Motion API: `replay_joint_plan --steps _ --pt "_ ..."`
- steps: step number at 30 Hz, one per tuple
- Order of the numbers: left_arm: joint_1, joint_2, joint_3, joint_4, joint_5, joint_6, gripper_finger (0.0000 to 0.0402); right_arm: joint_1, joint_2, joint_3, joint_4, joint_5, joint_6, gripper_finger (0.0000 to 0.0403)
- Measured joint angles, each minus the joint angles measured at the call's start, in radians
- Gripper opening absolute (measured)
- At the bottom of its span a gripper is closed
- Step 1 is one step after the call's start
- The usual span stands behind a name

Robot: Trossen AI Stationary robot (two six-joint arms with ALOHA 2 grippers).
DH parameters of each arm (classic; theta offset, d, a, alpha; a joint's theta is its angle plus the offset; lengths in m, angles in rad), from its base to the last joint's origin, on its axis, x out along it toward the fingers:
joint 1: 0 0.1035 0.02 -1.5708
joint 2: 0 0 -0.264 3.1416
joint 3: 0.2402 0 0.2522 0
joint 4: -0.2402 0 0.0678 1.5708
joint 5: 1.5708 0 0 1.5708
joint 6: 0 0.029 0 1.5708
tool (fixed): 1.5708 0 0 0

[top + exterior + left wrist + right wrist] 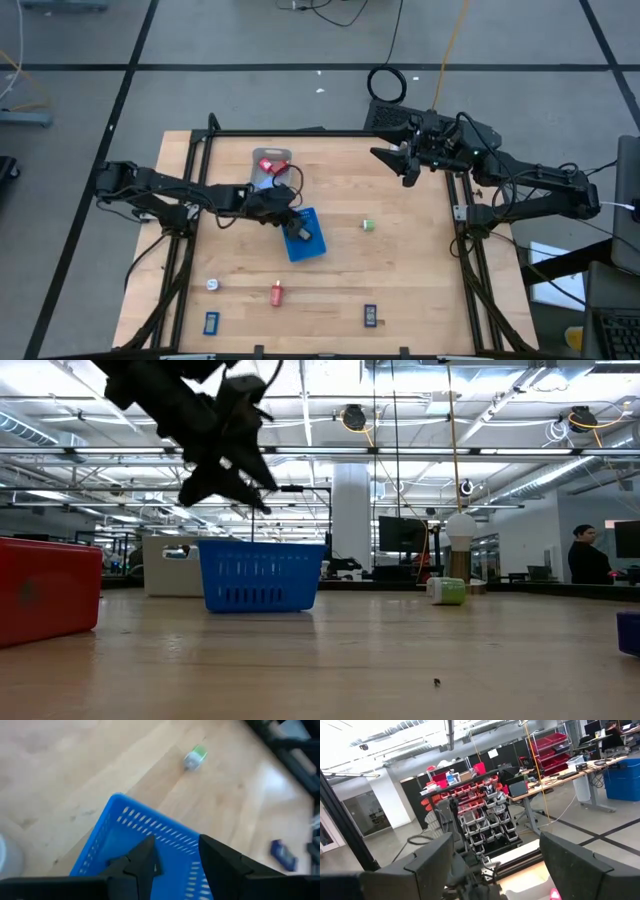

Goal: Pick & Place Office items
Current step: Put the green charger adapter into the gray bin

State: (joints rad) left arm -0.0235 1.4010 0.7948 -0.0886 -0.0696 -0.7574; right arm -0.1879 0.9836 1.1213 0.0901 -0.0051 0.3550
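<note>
A blue slotted basket (305, 238) stands on the wooden table near its middle, with a dark piece (303, 233) lying inside it. My left gripper (290, 221) hangs just over the basket's left rim, slanting down; in its wrist view the gripper (175, 844) is open with only the basket (145, 827) behind the gap. Loose office items lie on the table: a green one (368, 225), a red one (277, 293), a white one (213, 284), a blue one (211, 322) and a dark blue one (370, 316). My right gripper (403, 163) is raised at the far right, open and empty (495, 852).
A red piece on a grey-clear object (268, 165) stands just beyond the basket. The table's black frame rails (190, 200) run along both sides. Bare wood (400, 270) lies between the basket and the near right corner. A person (588, 555) stands far behind the table.
</note>
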Motion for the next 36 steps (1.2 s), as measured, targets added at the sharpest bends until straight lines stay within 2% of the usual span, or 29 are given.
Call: replay_joint_plan --steps 11,20,26,36 --pt "0.0 -0.228 0.001 -0.016 -0.062 -0.016 0.0152 0.0 0.003 0.0 -0.093 -0.06 0.014 0.029" --pt "-0.005 -0.375 0.0 0.105 -0.064 0.035 0.0152 0.0 0.025 0.0 -0.242 -0.153 0.008 0.029" --pt "-0.005 -0.376 0.002 0.192 -0.062 0.071 0.0152 0.0 0.05 -0.001 -0.387 -0.157 -0.024 0.029" --pt "-0.005 -0.357 0.002 0.282 -0.018 0.025 0.0152 0.0 0.1 0.0 -0.504 -0.155 -0.066 0.029"
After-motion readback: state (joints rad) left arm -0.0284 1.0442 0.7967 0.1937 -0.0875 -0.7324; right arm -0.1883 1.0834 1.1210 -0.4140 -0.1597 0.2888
